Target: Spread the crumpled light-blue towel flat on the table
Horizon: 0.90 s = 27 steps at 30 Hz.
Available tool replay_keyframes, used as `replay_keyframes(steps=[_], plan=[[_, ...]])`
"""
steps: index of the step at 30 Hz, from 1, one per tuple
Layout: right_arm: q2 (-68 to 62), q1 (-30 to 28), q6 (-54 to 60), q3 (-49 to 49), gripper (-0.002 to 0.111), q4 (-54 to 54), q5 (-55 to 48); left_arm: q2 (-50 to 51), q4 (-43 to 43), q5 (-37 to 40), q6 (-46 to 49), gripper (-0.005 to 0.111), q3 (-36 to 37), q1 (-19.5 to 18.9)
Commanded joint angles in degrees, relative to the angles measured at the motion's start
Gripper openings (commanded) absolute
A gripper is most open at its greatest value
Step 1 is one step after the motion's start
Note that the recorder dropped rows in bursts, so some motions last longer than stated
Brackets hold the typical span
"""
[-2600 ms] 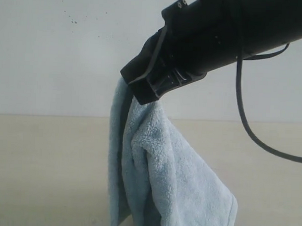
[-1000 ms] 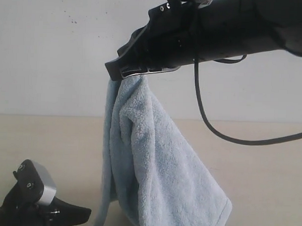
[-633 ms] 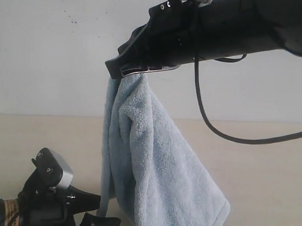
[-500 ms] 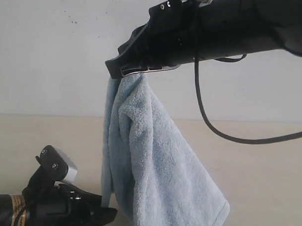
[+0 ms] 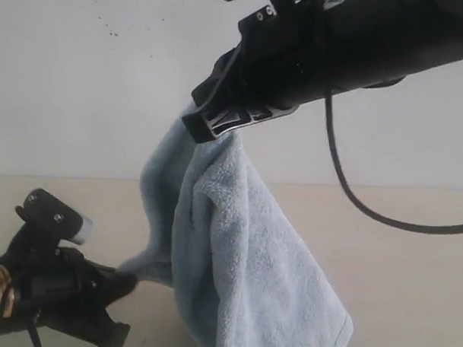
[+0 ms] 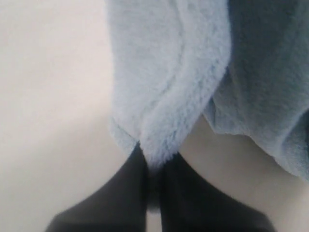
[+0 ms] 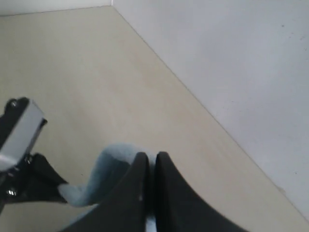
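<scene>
Two pinches stretched the towel (image 5: 243,280) over the tabletop (image 5: 409,301): the left end effector (image 5: 127,280), low and leftward, squeezed a lower fold, while the right end effector (image 5: 218,126), higher and rightward, clamped the top, leaving the cloth's long axis steeply downward.

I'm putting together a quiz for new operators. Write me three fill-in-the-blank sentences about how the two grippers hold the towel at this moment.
1. The right gripper holds up a fluffy light-___ towel.
2. The left gripper is ___ on a lower fold of the towel.
3. That fold stretches out toward the ___ side of the exterior view.

Missing words: blue; shut; left.
</scene>
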<state>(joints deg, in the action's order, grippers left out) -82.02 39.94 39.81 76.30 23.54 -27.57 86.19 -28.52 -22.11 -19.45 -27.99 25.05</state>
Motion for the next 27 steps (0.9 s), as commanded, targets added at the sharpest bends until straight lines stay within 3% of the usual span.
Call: replay_keyframes(steps=[1,5,9,15,18,22,27], plan=[[3.96,-2.51,-7.98,0.34,0.003,-8.83,-6.55,-10.83,11.89,8.05,12.41,0.004,-0.67,0.15],[6.28,-6.73,-8.99,0.34,0.003,-9.95,-14.01,-19.82,19.12,14.55,20.17,0.004,-1.38,0.15],[8.23,-9.32,-8.99,0.34,0.003,-10.32,-18.20,-29.03,19.12,20.62,21.97,0.004,-2.39,-0.08],[10.16,-10.30,-9.72,0.34,0.003,-12.90,-21.18,-40.45,16.99,33.29,22.11,0.004,-4.63,-3.41],[10.43,-10.30,-12.02,0.34,0.015,-15.13,-22.62,-46.17,13.74,41.34,21.97,0.004,-6.51,-5.18],[10.55,-10.30,-12.89,0.34,0.042,-16.23,-24.37,-52.69,9.79,48.76,21.70,0.004,-9.11,-6.59],[10.55,-10.30,-15.03,0.34,0.044,-15.37,-24.52,-57.24,7.14,56.30,20.31,0.004,-12.46,-6.58]])
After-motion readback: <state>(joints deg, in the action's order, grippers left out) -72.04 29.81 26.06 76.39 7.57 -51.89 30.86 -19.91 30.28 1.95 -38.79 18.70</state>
